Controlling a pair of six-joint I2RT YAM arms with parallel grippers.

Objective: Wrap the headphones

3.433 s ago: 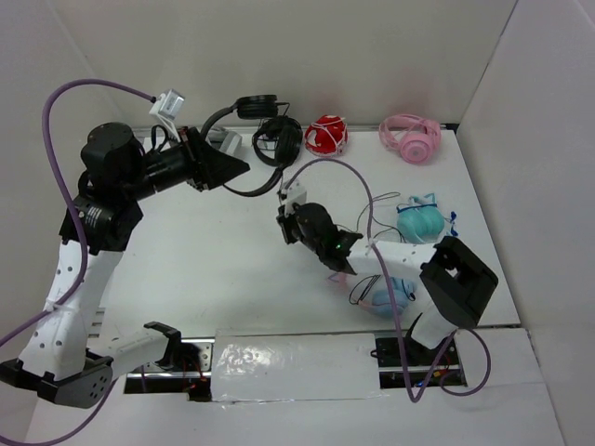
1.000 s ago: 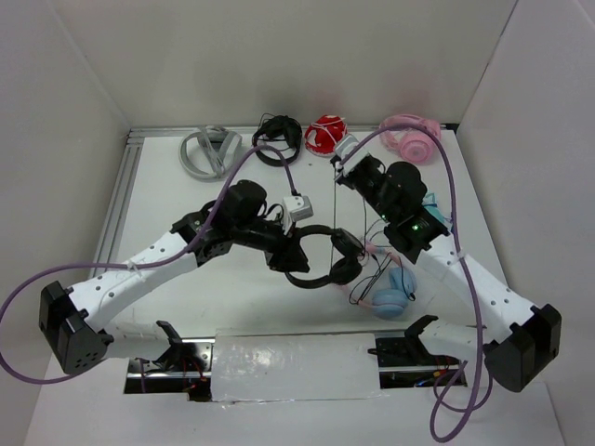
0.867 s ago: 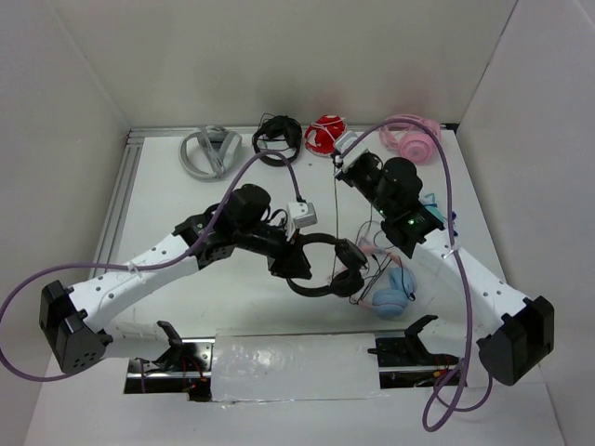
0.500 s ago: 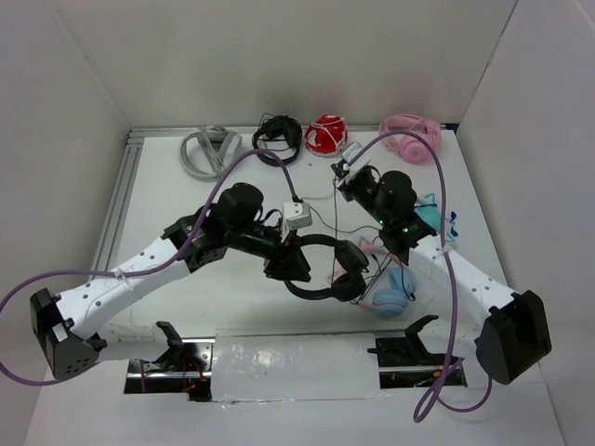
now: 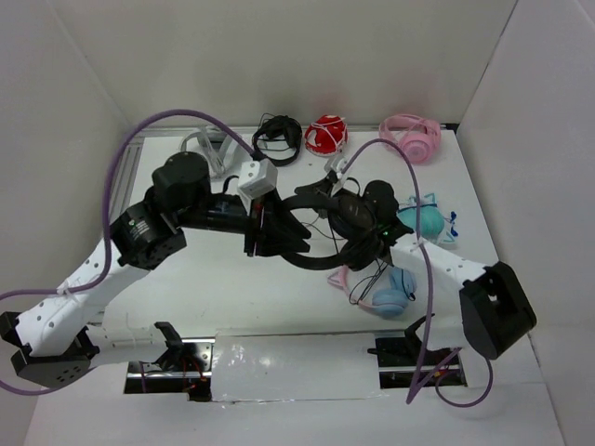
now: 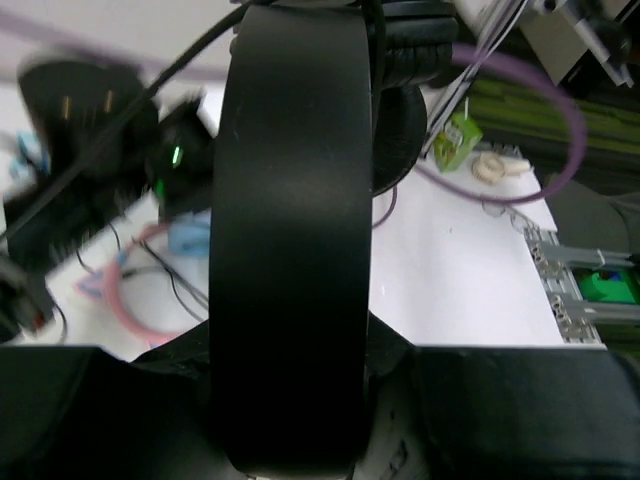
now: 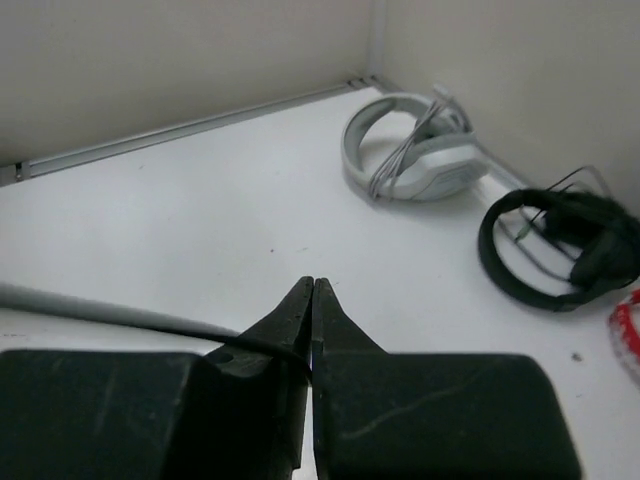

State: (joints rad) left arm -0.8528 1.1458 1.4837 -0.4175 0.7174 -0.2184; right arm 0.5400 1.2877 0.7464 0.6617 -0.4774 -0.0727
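Up & back went the headphones (image 6: 290,200), lifted above the table (image 5: 223,297) centre w/ headband clamped in left gripper (image 6: 290,410) fingers, while right gripper (image 7: 312,290) fingers were pressed together, pinching the cord (image 7: 200,326).

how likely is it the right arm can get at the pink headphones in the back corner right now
Probably not yet: the right gripper is shut on the cord of the headphones that the left gripper holds. The way to the pink headphones looks free, so it could likely reach after letting go.
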